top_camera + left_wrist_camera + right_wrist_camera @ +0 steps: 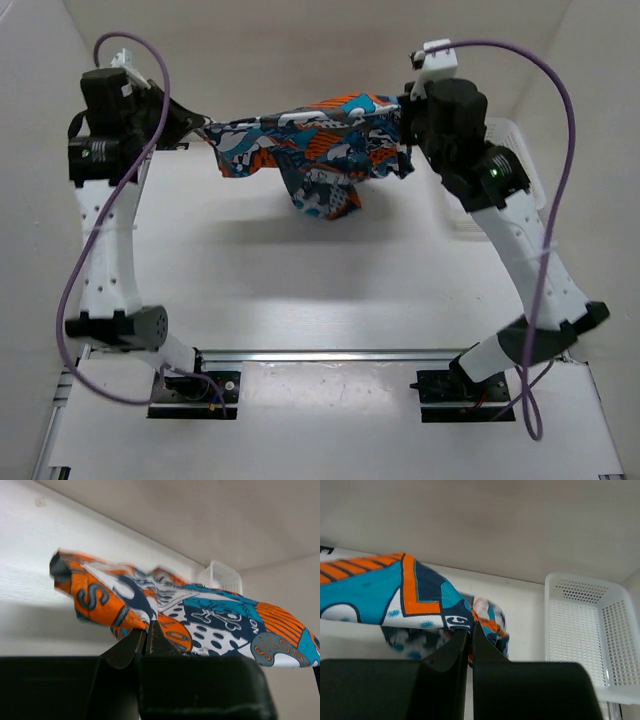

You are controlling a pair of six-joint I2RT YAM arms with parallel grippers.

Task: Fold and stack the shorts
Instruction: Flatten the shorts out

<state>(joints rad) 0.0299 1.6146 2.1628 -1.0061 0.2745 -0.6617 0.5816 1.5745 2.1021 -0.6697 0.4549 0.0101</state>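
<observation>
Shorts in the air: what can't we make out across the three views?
- Top external: the right tool pinching the shorts, hidden under its wrist housing. The left tool pinch is too small and dark.
- Left wrist: the shorts' left end is blurred, and the tool body fills the bottom of the frame.
- Right wrist: the white basket is cut off by the right edge.
- All views: waistband versus legs, because the fabric is too bunched.

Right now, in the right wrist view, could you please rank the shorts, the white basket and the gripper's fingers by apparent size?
1. The fingers of the right gripper: clearly largest.
2-3. The shorts and the white basket: similar spread, both cropped, shorts nearer, so unranked.
</observation>
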